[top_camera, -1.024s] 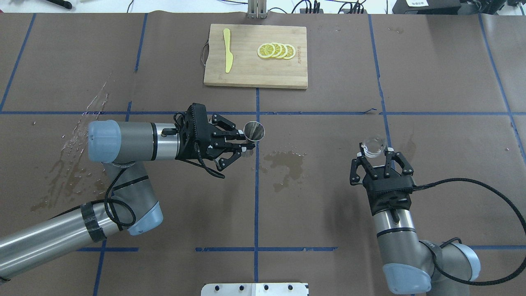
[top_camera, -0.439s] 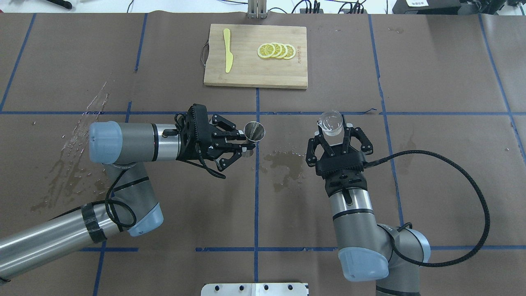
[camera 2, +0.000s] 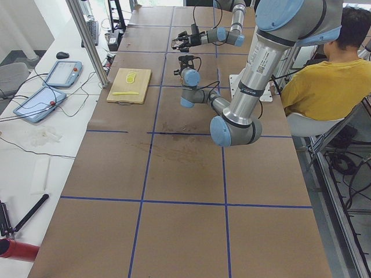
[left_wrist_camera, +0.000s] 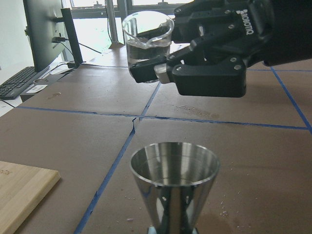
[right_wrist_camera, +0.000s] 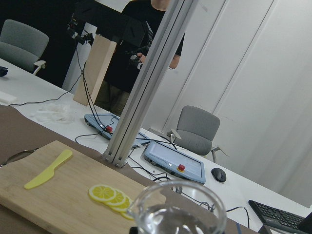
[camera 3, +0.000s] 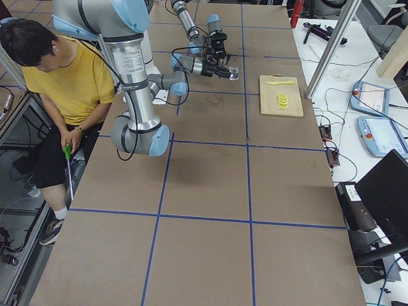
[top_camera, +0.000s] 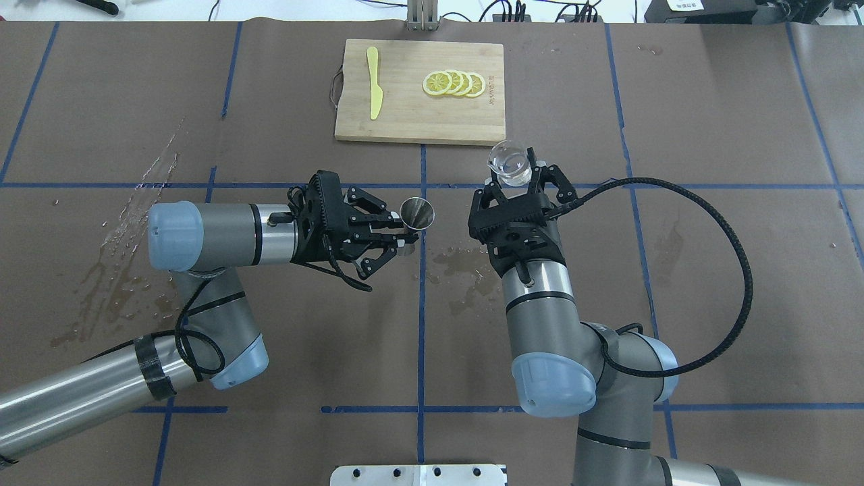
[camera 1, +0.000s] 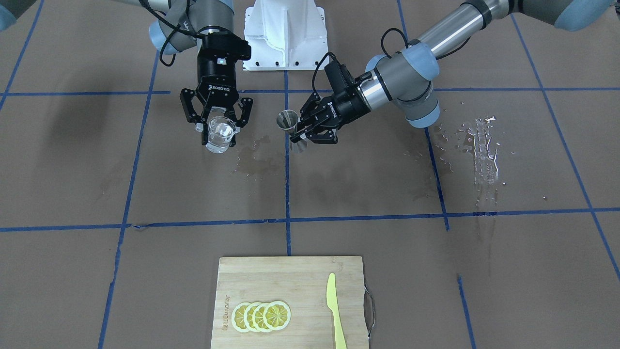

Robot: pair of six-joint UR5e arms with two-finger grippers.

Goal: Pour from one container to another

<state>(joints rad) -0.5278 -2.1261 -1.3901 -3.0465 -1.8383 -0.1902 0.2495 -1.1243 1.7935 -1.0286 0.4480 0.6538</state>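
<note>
Worktop [top_camera: 709, 270]: brown paper, blue tape grid, wet stains between the arms. Likely hazard is more spill if the tip comes early or fast, since the target mouth is narrow.

Right gripper [top_camera: 516, 179]: jaws clamped on glass cup [top_camera: 509, 162]. Clear, round, smooth, liquid inside. Held aloft, near steel jigger [top_camera: 417, 214] but not over it.

Left gripper [top_camera: 403, 233]: jaws pinch the jigger's waist. Shiny hourglass, upright.

My bench [top_camera: 709, 101], papered brown and taped in blue squares. Around it: white walls [right_wrist_camera: 273, 73], a grey office chair [right_wrist_camera: 196, 126], bright windows [left_wrist_camera: 92, 24].
</note>
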